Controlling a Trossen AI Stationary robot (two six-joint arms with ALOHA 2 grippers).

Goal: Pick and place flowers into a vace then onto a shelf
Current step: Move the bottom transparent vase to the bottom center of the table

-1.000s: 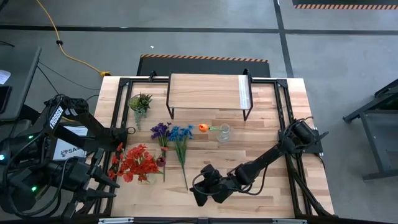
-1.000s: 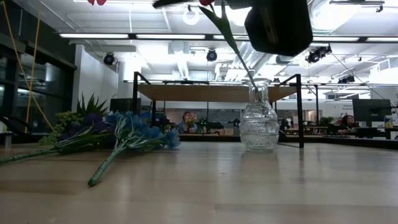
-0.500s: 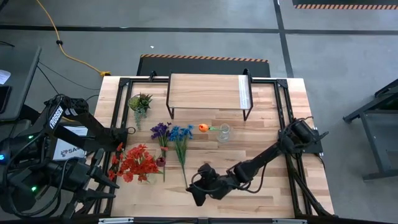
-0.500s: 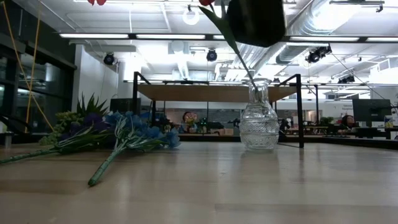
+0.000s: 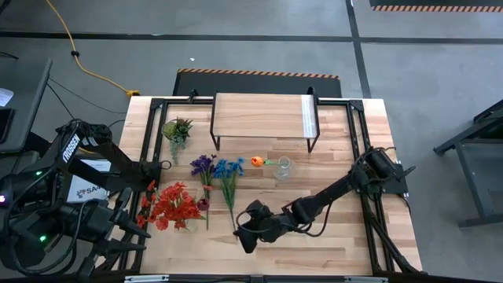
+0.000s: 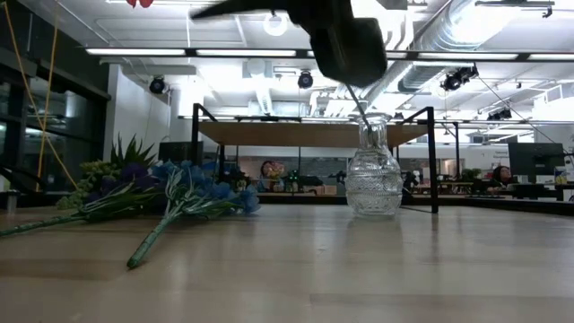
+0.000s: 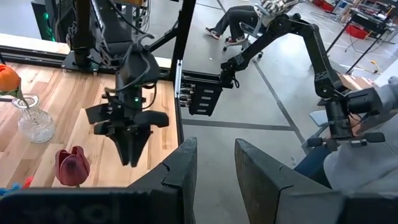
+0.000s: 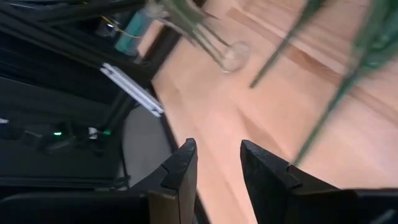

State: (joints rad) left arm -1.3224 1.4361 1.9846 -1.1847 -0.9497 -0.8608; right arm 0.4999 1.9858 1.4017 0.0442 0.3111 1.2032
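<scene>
Blue flowers [image 5: 229, 174] lie stem toward front edge, stem tip just left of right gripper [image 5: 245, 234]; its jaws part-open, empty. Left gripper [image 7: 213, 163] parked off-table, part-open, empty. Right arm nearer

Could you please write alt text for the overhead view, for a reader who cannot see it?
Seen from above, the right gripper hangs over the table's near edge, close to the blue flowers' stem ends. An orange flower leans out of a clear glass vase mid-table, before the empty shelf. The left arm waits off the table's left edge.
</scene>
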